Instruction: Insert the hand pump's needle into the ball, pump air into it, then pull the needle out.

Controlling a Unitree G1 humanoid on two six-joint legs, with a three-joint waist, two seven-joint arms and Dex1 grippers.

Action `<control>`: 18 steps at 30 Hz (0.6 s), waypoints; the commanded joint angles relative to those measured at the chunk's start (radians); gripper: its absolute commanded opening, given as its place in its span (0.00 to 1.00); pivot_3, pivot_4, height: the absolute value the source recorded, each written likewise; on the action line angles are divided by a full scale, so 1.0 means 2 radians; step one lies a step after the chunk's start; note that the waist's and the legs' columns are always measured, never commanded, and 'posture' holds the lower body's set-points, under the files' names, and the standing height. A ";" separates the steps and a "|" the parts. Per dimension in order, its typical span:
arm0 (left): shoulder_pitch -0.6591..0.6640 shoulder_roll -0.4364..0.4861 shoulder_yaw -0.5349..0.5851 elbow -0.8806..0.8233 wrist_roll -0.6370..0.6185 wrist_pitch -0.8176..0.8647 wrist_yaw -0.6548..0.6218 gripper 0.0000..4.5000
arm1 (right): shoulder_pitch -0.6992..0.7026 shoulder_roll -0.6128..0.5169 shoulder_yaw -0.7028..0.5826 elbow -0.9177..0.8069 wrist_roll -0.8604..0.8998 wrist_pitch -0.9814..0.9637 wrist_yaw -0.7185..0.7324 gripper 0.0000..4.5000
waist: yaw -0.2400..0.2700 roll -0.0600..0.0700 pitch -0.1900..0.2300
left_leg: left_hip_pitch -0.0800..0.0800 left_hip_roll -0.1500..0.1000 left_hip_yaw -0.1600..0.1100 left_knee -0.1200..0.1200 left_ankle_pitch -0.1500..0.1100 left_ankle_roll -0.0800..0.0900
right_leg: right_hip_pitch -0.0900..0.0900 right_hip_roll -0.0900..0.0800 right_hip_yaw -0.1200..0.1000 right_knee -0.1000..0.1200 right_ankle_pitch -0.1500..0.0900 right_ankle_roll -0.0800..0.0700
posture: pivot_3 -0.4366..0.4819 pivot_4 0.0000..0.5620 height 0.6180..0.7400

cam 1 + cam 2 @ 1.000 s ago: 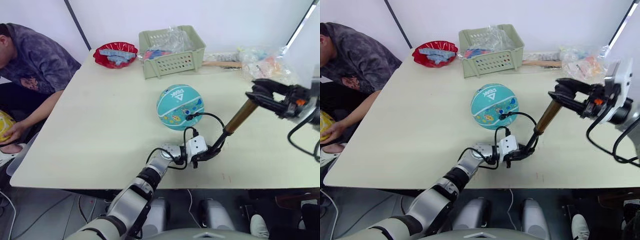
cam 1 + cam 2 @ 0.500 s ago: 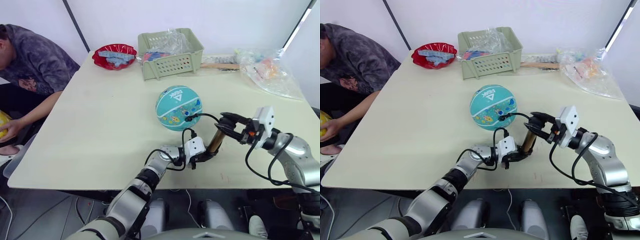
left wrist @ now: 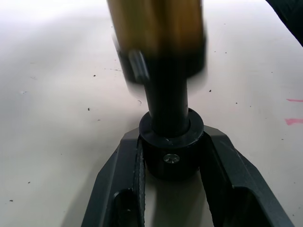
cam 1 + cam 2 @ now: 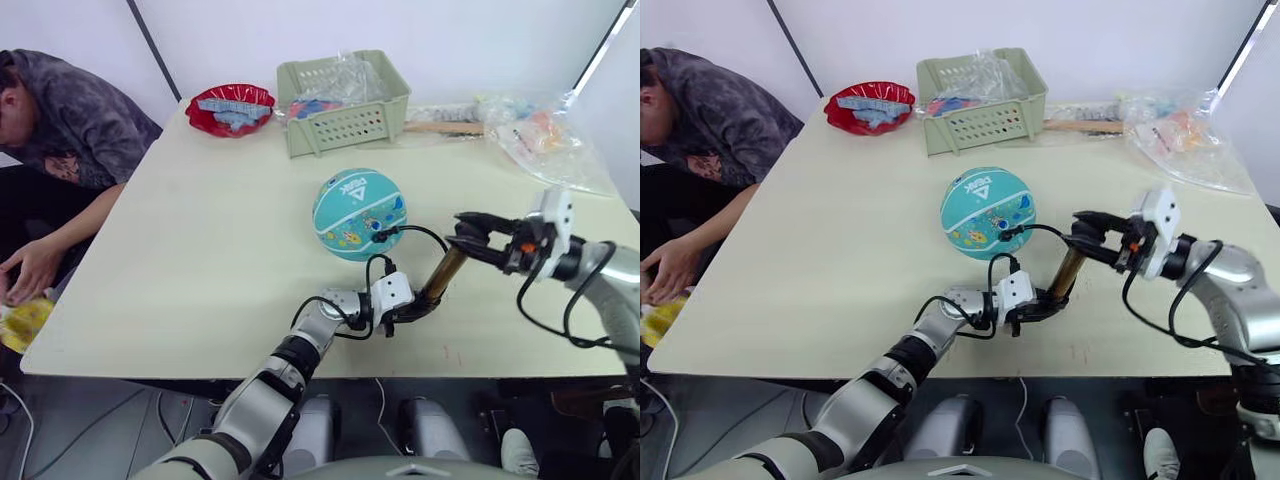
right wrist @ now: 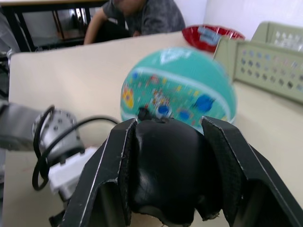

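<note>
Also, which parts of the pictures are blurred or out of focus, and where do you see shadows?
Left wrist view: the hand pump has a smeared gold barrel, while its black end cap between the left gripper is sharp, with a soft shadow beneath. Right wrist view: the ball and the green basket look soft. Left eye view: the ball casts a faint shadow on the table.

Teal ball (image 4: pixel 359 213) on table, tilted brass hand pump (image 4: pixel 443 274) beside it, hose to ball

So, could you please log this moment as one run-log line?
left gripper: shut on brass-gold hand pump base | right gripper: shut on black T-handle | hose at teal-blue rubber ball
</note>
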 commanded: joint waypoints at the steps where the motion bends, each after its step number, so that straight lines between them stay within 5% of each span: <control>1: 0.024 0.021 -0.017 0.038 0.030 0.017 -0.003 0.26 | -0.034 -0.030 -0.068 -0.018 0.023 0.011 -0.009 0.38 | 0.000 0.000 0.001 | 0.000 0.000 0.000 0.000 0.000 0.000 | 0.000 0.000 0.000 0.000 0.000 0.000 | 0.48 0.27 1.00; 13: 0.024 0.022 -0.019 0.037 0.031 0.016 -0.006 0.26 | -0.105 -0.083 -0.133 -0.012 0.102 0.092 -0.023 0.38 | 0.000 0.001 0.002 | 0.000 0.000 0.000 0.000 0.000 0.000 | 0.000 0.000 0.000 0.000 0.000 0.000 | 0.48 0.27 1.00; 18: 0.023 0.019 -0.019 0.038 0.032 0.017 -0.006 0.26 | -0.053 -0.072 -0.097 -0.023 0.057 0.073 -0.019 0.38 | 0.000 0.001 0.002 | 0.000 0.000 0.000 0.000 0.000 0.000 | 0.000 0.000 0.000 0.000 0.000 0.000 | 0.48 0.27 1.00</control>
